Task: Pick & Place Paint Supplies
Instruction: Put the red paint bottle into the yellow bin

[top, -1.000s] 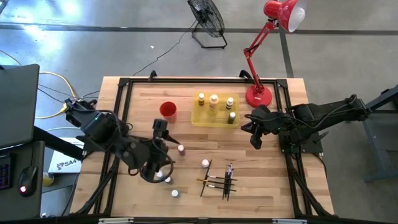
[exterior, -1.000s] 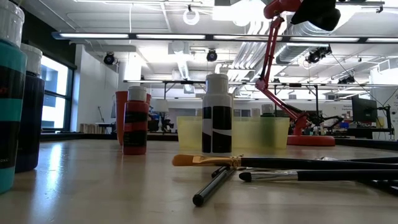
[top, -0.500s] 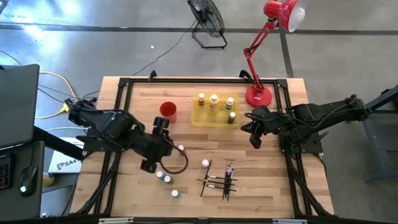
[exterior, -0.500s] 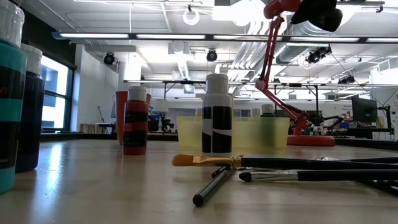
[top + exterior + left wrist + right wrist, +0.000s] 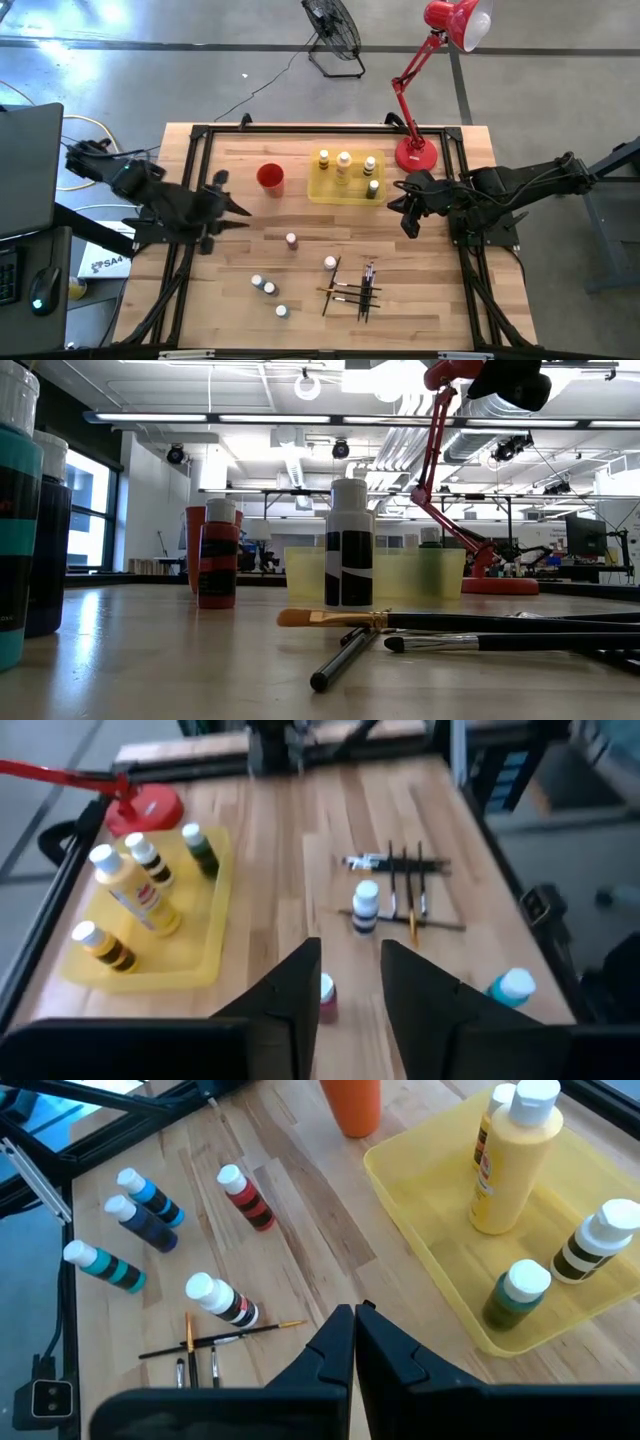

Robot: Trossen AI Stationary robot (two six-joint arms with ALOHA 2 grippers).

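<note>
Flat see-through yellow tray [image 5: 322,190] at 12 o'clock on the wood table [image 5: 440,300] holds four little bottles [image 5: 345,167]; five more white-cap bottles [image 5: 267,288] stand loose from the middle to 7 o'clock, w/ thin dark-handled brushes [image 5: 355,290] lying at 5 o'clock. Left gripper [image 5: 240,212] is at 9 o'clock, fingers a bit apart, holding nothing. Right gripper [image 5: 403,210] waits at 3 o'clock, fingers closed tight, empty.

High view looks straight down, low view level across the tabletop, both wrist views share the yellow tray [image 5: 205,960].
</note>
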